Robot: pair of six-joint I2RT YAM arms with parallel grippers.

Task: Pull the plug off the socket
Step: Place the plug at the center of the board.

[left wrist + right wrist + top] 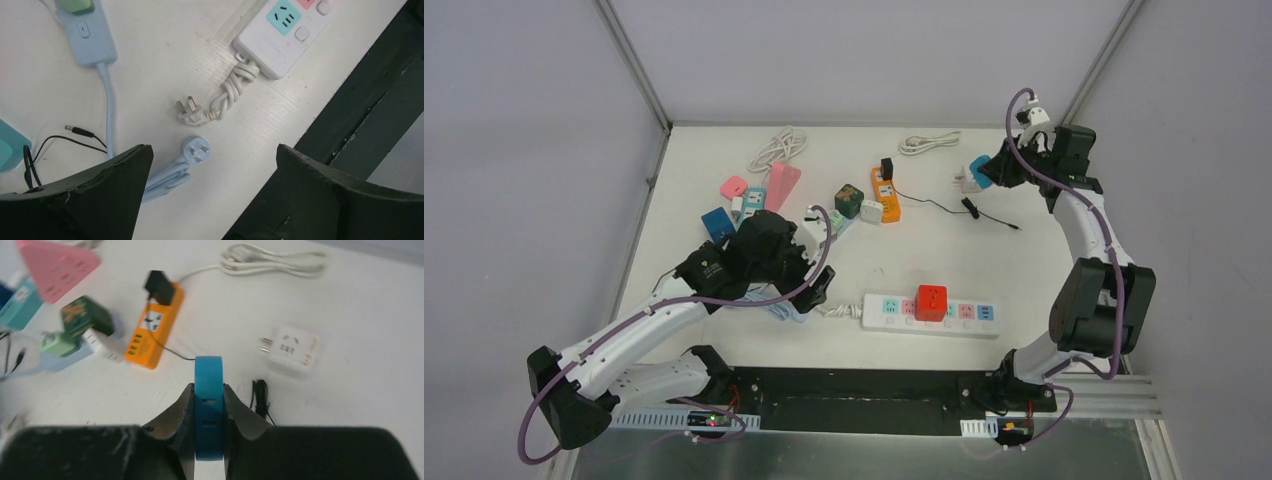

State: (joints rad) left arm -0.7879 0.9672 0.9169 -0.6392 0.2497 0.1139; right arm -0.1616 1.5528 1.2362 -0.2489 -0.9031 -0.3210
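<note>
**Inspector:** State of the right end effector (208,390)?

**Recorder:** Clenched on a blue plug (208,372), a smooth plastic body with rounded edges, gripped across its narrow sides. It appears lifted off the tabletop (360,405), towards the far right corner.

**Inspector:** And the socket it belongs to?

**Recorder:** Likely the white socket block (291,346), a glossy squarish cube lying just beyond the fingers with its prongs showing. Plug and block are apart, and no contact is visible.

**Inspector:** Step in hand, then?

**Recorder:** In my judgement this pair is already separated and the plug is being carried. The next move calls for lowering it onto a bare patch by the right edge, away from the thin black wire (260,395), then letting go.

**Inspector:** Left end effector (212,150)?

**Recorder:** Released, jaws wide, grasping nothing. It hovers by the near edge, left of the middle. Below it are a white three-pin plug (189,112) on a knotted cord and a pale blue plug (196,149).

**Inspector:** Anything left seated?

**Recorder:** A boxy red cube adapter (931,302) sits in the long white power strip (879,312) along the near edge. A black adapter (159,286) sits in the orange strip (152,337). Either would likely need a straight pull with the strip braced.
</note>
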